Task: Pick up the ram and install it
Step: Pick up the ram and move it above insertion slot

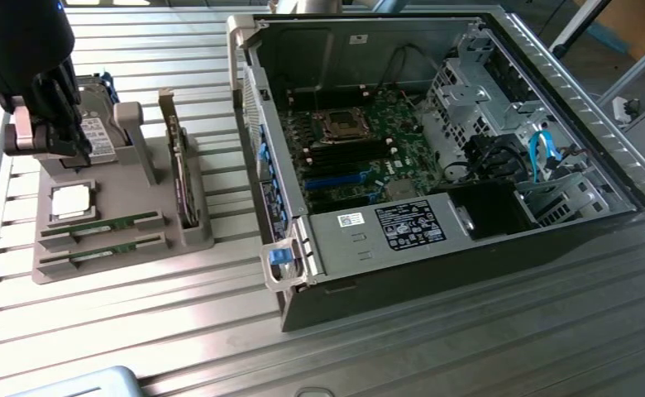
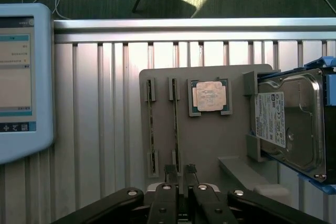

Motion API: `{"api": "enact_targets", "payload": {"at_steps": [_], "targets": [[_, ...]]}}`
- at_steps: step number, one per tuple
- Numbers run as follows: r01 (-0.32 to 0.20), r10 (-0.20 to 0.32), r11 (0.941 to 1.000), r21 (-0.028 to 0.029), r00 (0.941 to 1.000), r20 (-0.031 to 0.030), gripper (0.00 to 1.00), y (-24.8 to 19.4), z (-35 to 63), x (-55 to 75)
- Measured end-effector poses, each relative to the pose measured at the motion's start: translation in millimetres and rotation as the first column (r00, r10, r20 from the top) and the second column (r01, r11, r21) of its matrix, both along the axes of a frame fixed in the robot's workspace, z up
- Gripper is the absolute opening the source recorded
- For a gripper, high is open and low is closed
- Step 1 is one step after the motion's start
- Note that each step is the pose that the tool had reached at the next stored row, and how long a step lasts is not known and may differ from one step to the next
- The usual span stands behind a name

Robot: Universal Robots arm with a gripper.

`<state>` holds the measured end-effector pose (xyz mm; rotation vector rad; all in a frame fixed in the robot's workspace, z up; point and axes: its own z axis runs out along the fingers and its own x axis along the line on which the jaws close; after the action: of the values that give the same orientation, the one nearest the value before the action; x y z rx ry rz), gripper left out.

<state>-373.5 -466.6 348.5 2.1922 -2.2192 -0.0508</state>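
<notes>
Two ram sticks stand on edge in slots of a grey holder [image 2: 210, 145]: one ram [image 2: 175, 124] and, beside it, the other ram [image 2: 151, 129]. In the exterior view they lie at the holder's front, as ram [image 1: 104, 225] and ram [image 1: 102, 251]. My gripper [image 2: 179, 170] hovers above the holder, close to one end of the nearer ram. Its fingertips [image 2: 169, 169] stand a narrow gap apart with nothing between them. In the exterior view the gripper [image 1: 71, 149] hangs over the holder's far part, next to the hard drive.
The holder also carries a CPU [image 2: 210, 96], a silver hard drive [image 2: 289, 119] and an upright expansion card [image 1: 177, 165]. An open PC case [image 1: 433, 149] with its motherboard lies on the exterior view's right. A tablet screen [image 2: 21, 77] sits on the slatted table [image 2: 94, 129].
</notes>
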Motion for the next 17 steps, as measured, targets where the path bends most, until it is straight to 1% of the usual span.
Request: {"api": "enact_targets", "payload": {"at_steps": [1,2,8,13,17], "targets": [[0.0,0.0,1.0,0.0,1.0,0.0001,0.17,0.0,0.0,0.0],[0.0,0.0,1.0,0.0,1.0,0.0,0.24,0.0,0.0,0.0],[-0.001,0.001,1.0,0.0,1.0,0.0,0.24,0.0,0.0,0.0],[-0.014,0.014,0.9999,0.0,0.9999,0.0001,0.24,0.0,-0.1,0.0],[-0.015,0.015,0.9999,0.0,0.9999,0.0,0.24,0.0,0.0,0.0]]}}
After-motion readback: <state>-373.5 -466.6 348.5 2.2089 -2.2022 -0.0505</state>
